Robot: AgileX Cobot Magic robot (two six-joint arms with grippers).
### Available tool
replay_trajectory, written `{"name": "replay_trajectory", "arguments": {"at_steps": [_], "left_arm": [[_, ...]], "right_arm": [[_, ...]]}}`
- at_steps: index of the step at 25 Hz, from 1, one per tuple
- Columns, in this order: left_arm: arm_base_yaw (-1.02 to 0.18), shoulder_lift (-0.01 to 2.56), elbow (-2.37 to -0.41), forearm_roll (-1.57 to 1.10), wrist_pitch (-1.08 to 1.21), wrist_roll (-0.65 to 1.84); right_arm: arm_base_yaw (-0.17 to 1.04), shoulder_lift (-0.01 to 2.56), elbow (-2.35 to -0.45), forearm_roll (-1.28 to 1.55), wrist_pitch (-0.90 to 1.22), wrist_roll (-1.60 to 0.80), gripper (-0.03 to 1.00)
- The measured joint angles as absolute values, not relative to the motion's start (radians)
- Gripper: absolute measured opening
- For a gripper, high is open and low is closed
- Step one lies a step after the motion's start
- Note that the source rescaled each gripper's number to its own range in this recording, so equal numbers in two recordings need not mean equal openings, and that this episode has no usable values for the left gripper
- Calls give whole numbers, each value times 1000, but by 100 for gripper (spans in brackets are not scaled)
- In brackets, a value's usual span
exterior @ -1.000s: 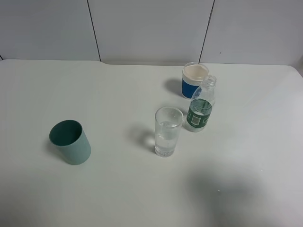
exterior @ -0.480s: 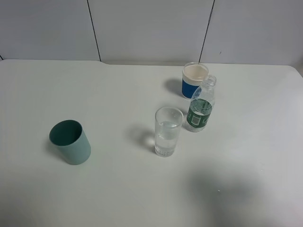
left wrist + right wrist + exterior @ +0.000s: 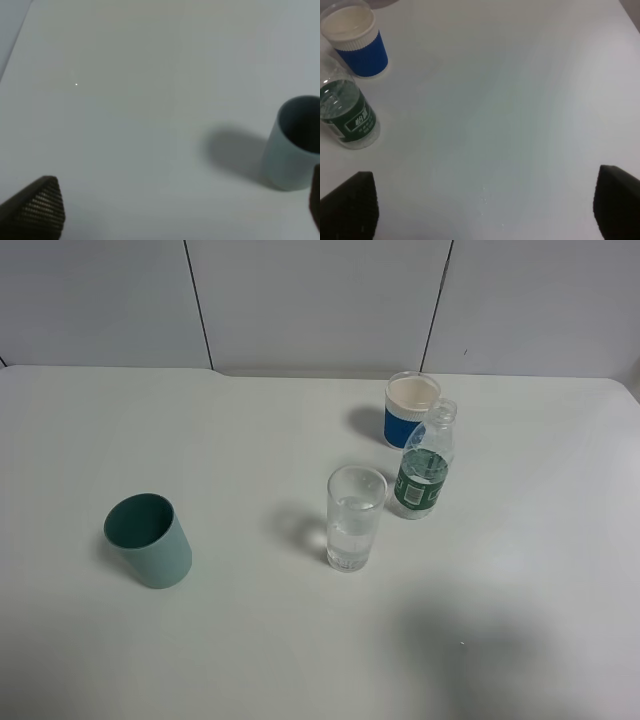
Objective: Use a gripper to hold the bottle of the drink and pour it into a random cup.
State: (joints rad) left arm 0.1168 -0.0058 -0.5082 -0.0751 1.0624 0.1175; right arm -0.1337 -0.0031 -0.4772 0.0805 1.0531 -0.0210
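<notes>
Nothing on the white worktop (image 3: 250,640) has moved since the earlier exterior pictures: every cup, the bottle and the soft shadow at the near right edge lie just where they did a second ago.

Take the clear cup (image 3: 355,517) as the landmark. It stands upright near the middle of the worktop, a tall straight-sided glass with some clear liquid in its lower part. Nearer the camera than it there is only bare worktop, and neither arm shows in the exterior view.

The right gripper (image 3: 485,205) appears only in its own wrist view, as two dark tips at the picture's edges, set wide apart with nothing between them; its jaws are open and empty, above bare worktop. The left gripper (image 3: 180,210) shows one dark textured tip and a sliver of the other at the frame edge; they too stand wide apart and hold nothing.

Well to the left of the clear cup, slightly nearer, sits the teal cup (image 3: 150,540), upright and alone.

Just beyond the clear cup and to its right stands the bottle of the drink (image 3: 424,462), upright, uncapped, green label facing forward, close to the glass but not touching it.

Directly behind the bottle, farther still, is the white cup with a blue band (image 3: 408,410), just beside the bottle's neck.
</notes>
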Motion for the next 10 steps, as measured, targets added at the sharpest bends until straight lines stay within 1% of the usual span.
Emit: {"name": "replay_trajectory", "arguments": {"at_steps": [10], "left_arm": [[117,-6,-508,-75,1062,117]], "right_arm": [[-134,-3,-477,81,1053,-21,100]]}}
